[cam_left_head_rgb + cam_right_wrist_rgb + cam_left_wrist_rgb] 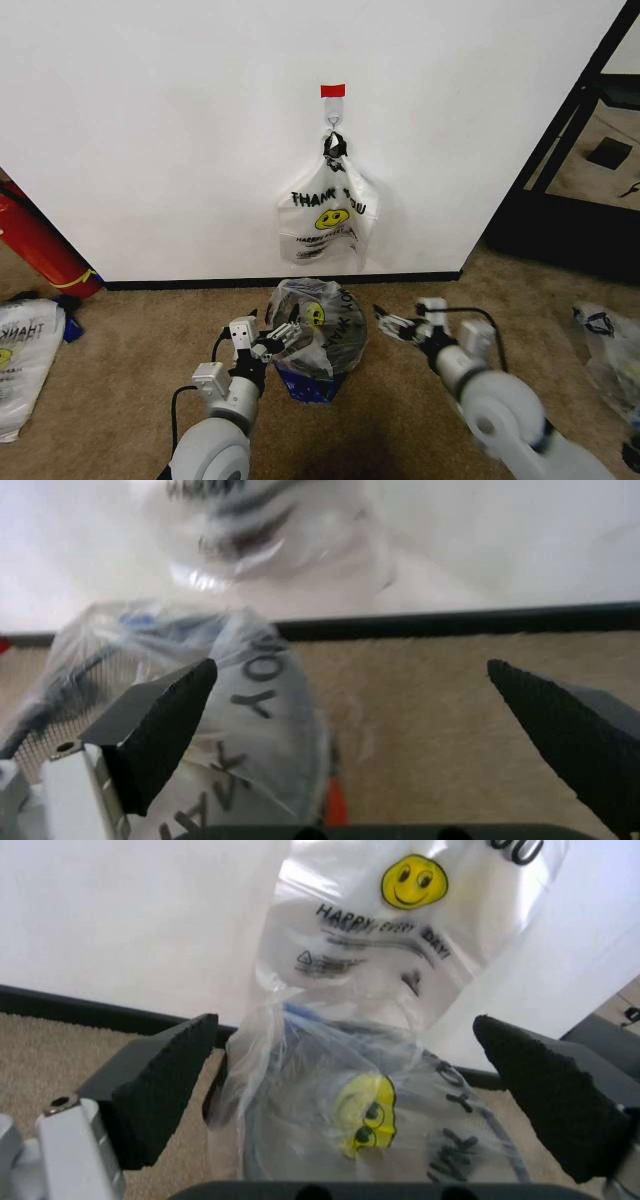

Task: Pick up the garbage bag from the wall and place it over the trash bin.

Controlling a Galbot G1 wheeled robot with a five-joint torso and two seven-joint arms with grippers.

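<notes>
Spread left gripper (283,338) and spread right gripper (392,325) flanking bagged trash bin (318,345), carpet (130,340) around.

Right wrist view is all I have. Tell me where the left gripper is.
Observer: The left gripper is open at the bin's left side, facing the garbage bag on it.
Operator: Report what's on the hook.
Observer: Another bag hangs from the hook, above the bin.
Operator: Place my right gripper.
Observer: The right gripper is open, just right of the bin, clear of the garbage bag.
</notes>
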